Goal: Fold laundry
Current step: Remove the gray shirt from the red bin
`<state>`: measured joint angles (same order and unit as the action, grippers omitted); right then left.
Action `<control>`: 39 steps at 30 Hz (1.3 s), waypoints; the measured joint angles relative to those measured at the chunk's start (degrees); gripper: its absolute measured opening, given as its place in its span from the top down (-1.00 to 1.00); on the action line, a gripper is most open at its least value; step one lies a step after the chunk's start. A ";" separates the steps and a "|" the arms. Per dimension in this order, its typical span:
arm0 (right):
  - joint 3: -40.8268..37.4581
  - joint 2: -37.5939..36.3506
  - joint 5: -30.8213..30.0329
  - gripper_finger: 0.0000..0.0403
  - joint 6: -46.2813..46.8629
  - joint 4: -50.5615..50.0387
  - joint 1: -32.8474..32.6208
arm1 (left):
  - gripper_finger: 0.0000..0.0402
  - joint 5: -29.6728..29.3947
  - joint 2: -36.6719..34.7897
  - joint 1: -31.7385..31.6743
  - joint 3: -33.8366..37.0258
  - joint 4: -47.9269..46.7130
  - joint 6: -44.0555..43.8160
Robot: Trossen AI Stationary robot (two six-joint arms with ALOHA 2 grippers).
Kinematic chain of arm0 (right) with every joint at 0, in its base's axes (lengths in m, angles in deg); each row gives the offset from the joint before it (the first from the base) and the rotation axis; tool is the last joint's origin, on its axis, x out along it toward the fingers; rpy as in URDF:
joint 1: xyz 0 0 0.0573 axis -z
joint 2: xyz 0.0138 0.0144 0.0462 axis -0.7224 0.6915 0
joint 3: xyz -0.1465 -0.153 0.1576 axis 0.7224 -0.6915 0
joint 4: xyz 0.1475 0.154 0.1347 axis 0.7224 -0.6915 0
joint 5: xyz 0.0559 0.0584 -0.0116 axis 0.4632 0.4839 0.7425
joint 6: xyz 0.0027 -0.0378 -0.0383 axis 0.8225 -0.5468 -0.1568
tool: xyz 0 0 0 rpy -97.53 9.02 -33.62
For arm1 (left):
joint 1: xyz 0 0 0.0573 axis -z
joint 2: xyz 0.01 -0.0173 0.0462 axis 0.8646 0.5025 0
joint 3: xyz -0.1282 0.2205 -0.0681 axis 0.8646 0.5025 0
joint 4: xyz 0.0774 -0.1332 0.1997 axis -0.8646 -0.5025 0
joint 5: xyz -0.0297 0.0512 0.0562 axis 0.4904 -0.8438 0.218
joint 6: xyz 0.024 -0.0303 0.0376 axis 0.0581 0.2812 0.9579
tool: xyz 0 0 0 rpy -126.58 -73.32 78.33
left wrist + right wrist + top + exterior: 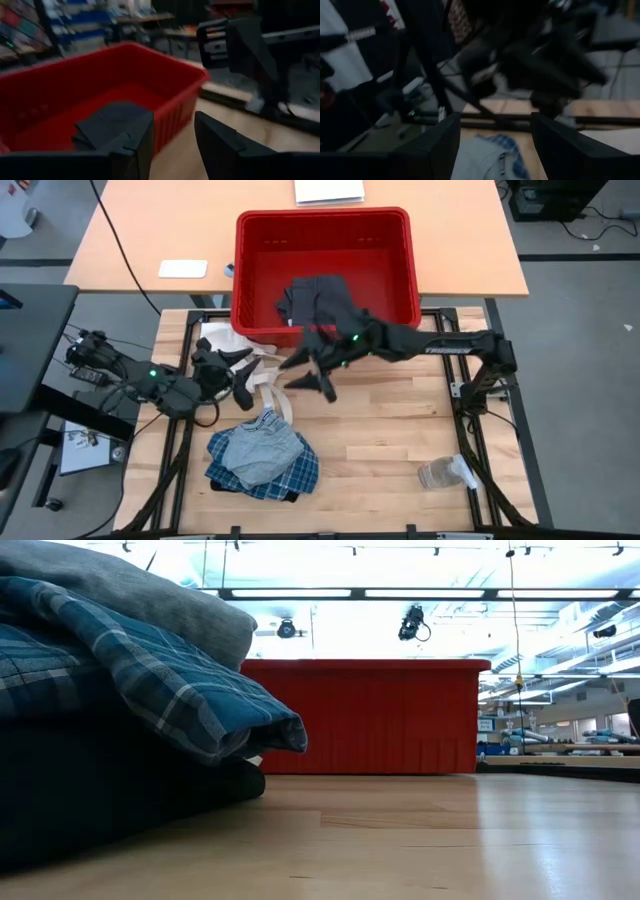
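The blue-and-white plaid shirt lies crumpled on the table's near part, under a separate grey garment; it fills the left of the low view and shows in the right wrist view. The dark grey piece lies folded on the floor of the red bin, also seen in the left wrist view. My right gripper is open, in the air just in front of the bin, beyond the shirt. My left gripper is open over the cream tote bag, facing the bin.
The red bin stands at the table's far edge. A tote bag with long straps lies between the bin and the shirt. A clear plastic bottle lies near the right near corner. Bare wood shows to the right of the shirt.
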<state>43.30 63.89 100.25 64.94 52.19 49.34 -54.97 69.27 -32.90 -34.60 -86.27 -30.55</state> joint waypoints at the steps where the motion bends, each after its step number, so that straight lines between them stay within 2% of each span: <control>1: 0.00 0.73 0.09 -0.22 0.03 -0.02 -0.49 | 0.29 2.29 0.02 -1.02 -1.90 -5.47 -2.80; 5: -0.04 1.85 1.13 -0.19 0.40 -1.10 -1.62 | 0.29 15.57 1.44 -7.13 -11.32 -25.88 -11.69; 7: -0.04 1.07 1.00 -0.16 0.36 -1.11 -1.68 | 0.29 21.35 1.77 -9.51 -15.67 -30.02 -12.48; 9: 0.02 -0.02 0.20 -0.14 0.03 -1.15 -1.63 | 0.29 26.94 1.62 -10.25 -19.43 -29.73 -9.39; 12: 0.06 -1.29 -0.97 -0.13 -0.88 -2.65 -0.86 | 0.29 38.45 1.60 -8.90 -22.38 -27.81 -2.70; 15: 0.01 -2.67 -2.23 -0.12 -1.29 -4.98 0.55 | 0.29 47.64 2.30 -6.69 -21.51 -26.62 -2.44; 17: 0.00 -4.26 -3.27 -0.12 -1.34 -6.38 1.74 | 0.28 51.38 3.54 -4.23 -19.57 -25.94 -3.09; 19: 0.02 -6.11 -3.69 -0.12 -1.37 -6.94 3.12 | 0.28 51.99 5.22 -0.96 -16.57 -23.57 -3.42; 21: 0.02 -7.87 -4.78 -0.12 -1.62 -6.88 4.37 | 0.28 50.92 6.88 1.43 -12.33 -17.14 -1.55; 26: 0.02 -12.26 -6.23 -0.12 -2.64 -7.17 7.41 | 0.28 47.82 10.39 3.61 2.36 10.01 1.77; 29: 0.02 -15.15 -6.25 -0.12 -2.45 -7.55 8.78 | 0.29 46.43 10.66 3.80 11.19 21.40 0.29; 35: 0.04 -18.86 -6.38 -0.12 -2.45 -8.98 9.43 | 0.33 44.85 12.09 3.60 25.35 37.42 -0.35; 39: 0.04 -19.85 -6.40 -0.12 -2.44 -9.87 9.43 | 0.34 47.95 16.88 3.66 33.39 44.54 -5.89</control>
<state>43.34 44.04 93.85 62.50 42.32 58.76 -7.02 86.15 -29.25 -1.21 -41.73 -36.44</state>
